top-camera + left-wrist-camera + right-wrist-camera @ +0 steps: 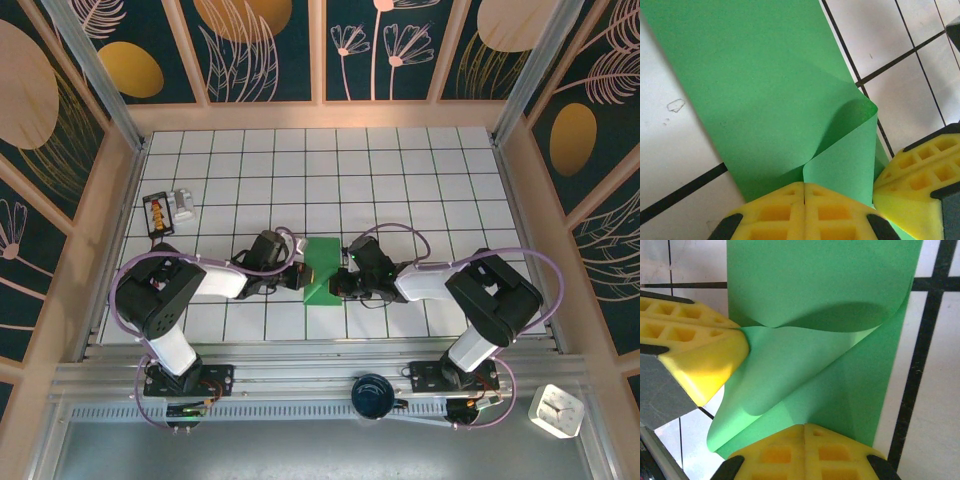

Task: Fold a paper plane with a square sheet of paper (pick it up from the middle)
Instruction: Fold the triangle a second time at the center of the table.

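Near edge, top view: both arm bases sit on the rail (pixel 320 385), with a dark round object (pixel 372 393) between them and a white boxy item (pixel 556 410) off to the right. Both arms lie low, elbows out, forearms angled inward, wrists meeting mid-surface (pixel 400 190). Left pincer (pixel 804 186): yellow fingers pressed tight together, with the edge of a green flap running into the seam, so it's clamped on the square sheet of paper (pixel 755 85). Right pincer (pixel 804 427): fingers also fully together, paper layers entering at the tips, so it grips the same sheet from the opposite side. The two pincers are just beside each other, and each wrist view catches the other's yellow finger at the frame edge. The sheet is plain green. From above it reads as a narrow strip lying on the white tiles between the pincers. Its far part is flat on the surface. The near part is lifted into a soft curled loop, rolled over rather than creased sharp, casting a shadow on the layer below. The sheet's near end is visible in front of the pincers from above, and I can't tell how many layers each pincer holds. Further back on the left, a small black-and-white device (pixel 165 210) sits well apart. Patterned wall panels (pixel 260 40) stand behind.
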Available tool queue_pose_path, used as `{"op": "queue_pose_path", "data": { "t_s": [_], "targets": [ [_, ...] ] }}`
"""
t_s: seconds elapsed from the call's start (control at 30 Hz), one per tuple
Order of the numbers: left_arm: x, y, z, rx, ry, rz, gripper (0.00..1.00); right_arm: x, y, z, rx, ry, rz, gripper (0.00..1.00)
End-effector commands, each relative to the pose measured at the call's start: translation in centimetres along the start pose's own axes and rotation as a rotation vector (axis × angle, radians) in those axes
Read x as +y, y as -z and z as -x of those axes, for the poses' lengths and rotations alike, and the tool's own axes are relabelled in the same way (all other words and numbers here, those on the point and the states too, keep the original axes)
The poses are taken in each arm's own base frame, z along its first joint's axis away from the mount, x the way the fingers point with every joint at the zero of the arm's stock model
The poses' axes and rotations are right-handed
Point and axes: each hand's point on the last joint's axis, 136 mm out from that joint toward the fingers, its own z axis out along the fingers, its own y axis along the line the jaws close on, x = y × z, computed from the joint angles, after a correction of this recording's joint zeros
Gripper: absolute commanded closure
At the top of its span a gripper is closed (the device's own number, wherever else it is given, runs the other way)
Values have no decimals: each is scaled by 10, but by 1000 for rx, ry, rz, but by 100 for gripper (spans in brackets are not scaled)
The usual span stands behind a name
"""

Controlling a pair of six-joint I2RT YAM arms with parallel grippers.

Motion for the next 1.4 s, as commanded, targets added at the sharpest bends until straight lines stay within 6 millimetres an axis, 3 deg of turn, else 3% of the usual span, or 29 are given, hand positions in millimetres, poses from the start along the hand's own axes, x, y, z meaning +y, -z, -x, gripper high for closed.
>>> {"op": "queue_pose_path", "data": {
  "t_s": [0.0,0.67,1.13,1.37],
  "targets": [
    [1,-3,4,7,11,13,100,-43,-5,-18,43,-18,-173,97],
    [4,0,-19,38,47,-10,100,-42,-9,-13,43,-7,-186,98],
    [18,0,-16,28,46,73,100,-42,-3,-9,29,7,-205,98],
    [9,9,-2,-21,32,59,100,-42,-3,-11,32,2,-198,97]
  ]
}}
